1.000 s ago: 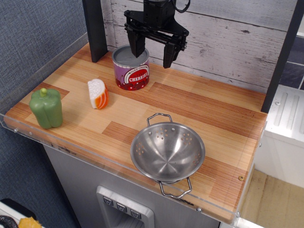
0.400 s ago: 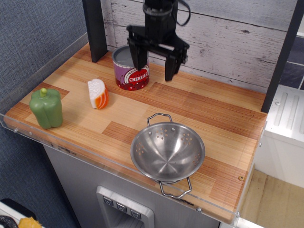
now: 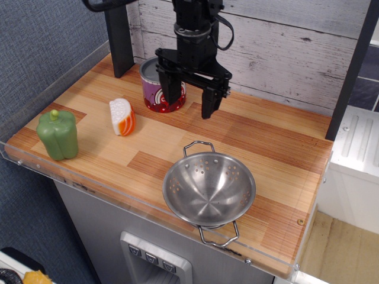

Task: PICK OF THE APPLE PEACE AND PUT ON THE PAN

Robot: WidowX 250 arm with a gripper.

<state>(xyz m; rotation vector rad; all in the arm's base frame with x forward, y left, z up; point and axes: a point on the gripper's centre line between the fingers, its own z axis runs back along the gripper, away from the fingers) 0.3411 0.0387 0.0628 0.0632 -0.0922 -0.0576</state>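
The apple piece is a small wedge with white flesh and orange-red striped skin, lying on the wooden counter left of centre. The pan is a shiny steel colander bowl with two wire handles near the front edge, empty. My black gripper hangs open and empty above the counter, in front of the purple cherries can, to the right of the apple piece and behind the pan. Its fingers point down.
A purple-and-red cherries can stands behind the gripper, partly hidden by it. A green toy bell pepper stands at the left front. A dark post rises at the back left. A clear lip runs along the counter's front edge.
The gripper has come down and forward, from above the can to low in front of it. It stays open. The apple piece, pan, can and pepper have not moved.
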